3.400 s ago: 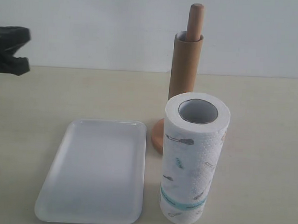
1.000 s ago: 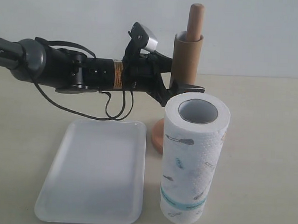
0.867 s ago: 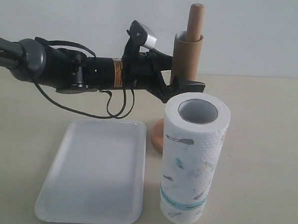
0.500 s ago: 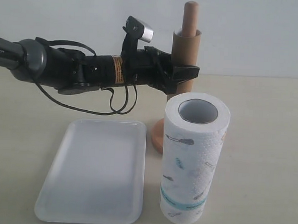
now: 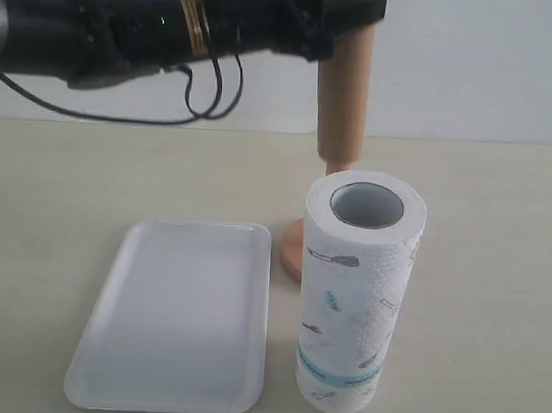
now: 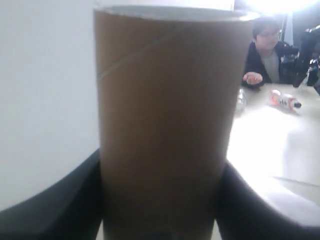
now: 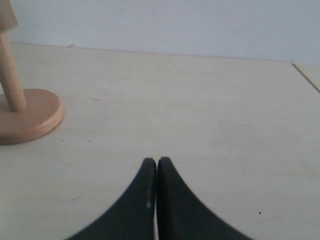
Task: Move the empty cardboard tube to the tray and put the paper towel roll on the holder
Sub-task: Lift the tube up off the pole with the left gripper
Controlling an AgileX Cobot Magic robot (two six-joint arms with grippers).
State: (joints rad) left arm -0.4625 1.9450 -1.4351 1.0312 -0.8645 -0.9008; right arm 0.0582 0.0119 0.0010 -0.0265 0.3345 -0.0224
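Gripping the empty cardboard tube (image 5: 342, 108), the left gripper (image 5: 353, 9) is half closed, the tube's top cut off

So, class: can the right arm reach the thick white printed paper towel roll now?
Probably yes: nothing stands on that side of the roll, and the left end effector holds the brown cardboard tube up behind it. The shut right end effector must open first.

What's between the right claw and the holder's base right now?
Nothing but bare tabletop, as the right wrist view shows, between the shut right claw and the holder.
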